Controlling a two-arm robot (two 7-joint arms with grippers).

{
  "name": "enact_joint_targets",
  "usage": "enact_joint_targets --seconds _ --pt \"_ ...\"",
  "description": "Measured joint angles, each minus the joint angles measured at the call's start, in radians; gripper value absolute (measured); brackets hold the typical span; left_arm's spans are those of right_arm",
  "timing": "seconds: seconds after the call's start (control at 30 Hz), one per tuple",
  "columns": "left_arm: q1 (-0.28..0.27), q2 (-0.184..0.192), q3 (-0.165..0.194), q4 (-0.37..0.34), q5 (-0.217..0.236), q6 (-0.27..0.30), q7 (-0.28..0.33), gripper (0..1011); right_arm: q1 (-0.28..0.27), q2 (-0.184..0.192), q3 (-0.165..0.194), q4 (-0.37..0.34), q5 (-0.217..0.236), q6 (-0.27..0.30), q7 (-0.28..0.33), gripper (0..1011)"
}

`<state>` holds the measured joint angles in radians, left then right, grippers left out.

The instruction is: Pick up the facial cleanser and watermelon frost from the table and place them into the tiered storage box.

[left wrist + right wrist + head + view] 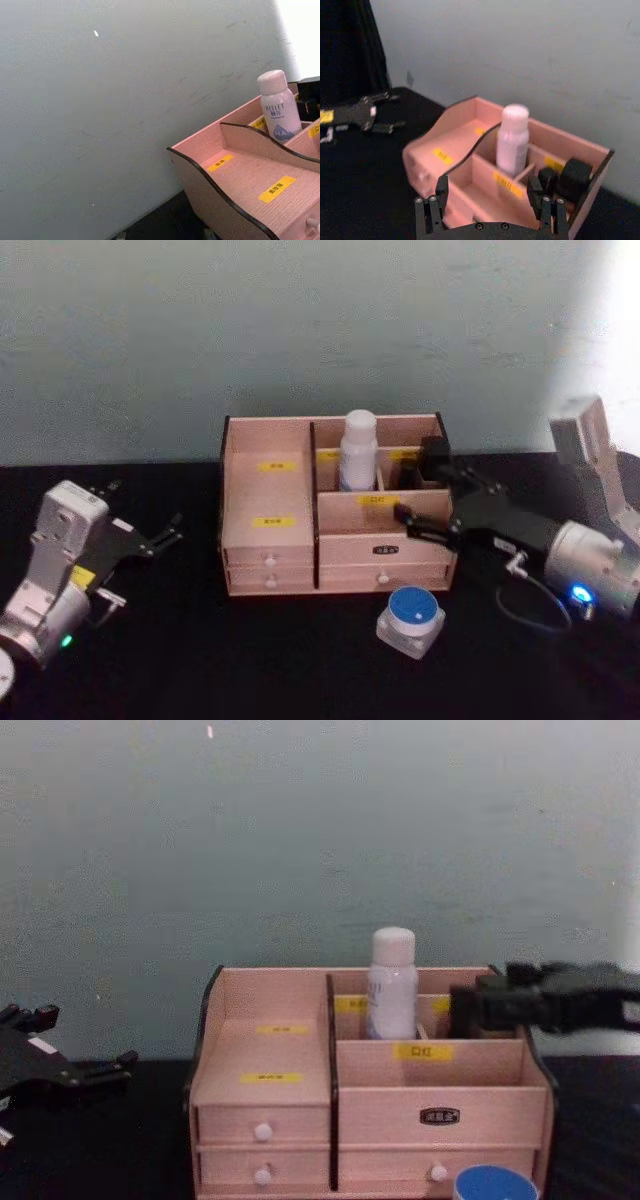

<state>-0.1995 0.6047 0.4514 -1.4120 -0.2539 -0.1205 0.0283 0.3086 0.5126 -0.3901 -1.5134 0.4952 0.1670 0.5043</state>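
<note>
The right hand [488, 192] hangs above the right end of the storage box [268, 540]. Its two fingers [441, 192] are spread wide and hold nothing, and the box's front right compartment lies under the gap between them. Just beyond this hand, in a rear compartment near the middle of the box, the white bottle [358, 452] stands upright, clear of both fingers. Past the fingertip on the outer side, something dark and blocky sits in the rear right corner of the box; what it is cannot be told. Below the right hand and nearer the robot, the blue-lidded jar [411, 618] rests on the dark bench [200, 660], just in front of the box's lower right drawer [385, 577] and apart from the fingers. The left hand [148, 508] is well off to the other side of the box, low over the bench, with its fingers wide apart and empty. The box's tall left compartment, marked with yellow labels [272, 521], is the part nearest to that hand.
</note>
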Motion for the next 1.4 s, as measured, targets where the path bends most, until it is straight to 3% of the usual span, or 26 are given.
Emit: enact_joint_targets --seconds 0.2,0.37,0.57,0.97,1.4 --pt "0.0 0.0 0.0 0.0 0.0 0.0 0.0 1001 -0.084 0.059 -0.002 -0.063 0.005 0.006 -0.008 1000" --pt "0.0 0.0 0.0 0.0 0.0 0.0 0.0 1001 -0.128 0.088 -0.011 -0.085 0.0 0.018 -0.021 1000" --pt "0.0 0.0 0.0 0.0 0.0 0.0 0.0 1001 -0.146 0.105 -0.018 -0.097 -0.013 0.031 -0.027 1000" --pt "0.0 0.0 0.0 0.0 0.0 0.0 0.0 1001 -0.126 0.134 -0.062 -0.095 -0.043 0.11 0.0 1000" --pt "0.0 0.0 0.0 0.0 0.0 0.0 0.0 1001 -0.093 0.151 -0.098 -0.073 -0.062 0.129 0.04 1000"
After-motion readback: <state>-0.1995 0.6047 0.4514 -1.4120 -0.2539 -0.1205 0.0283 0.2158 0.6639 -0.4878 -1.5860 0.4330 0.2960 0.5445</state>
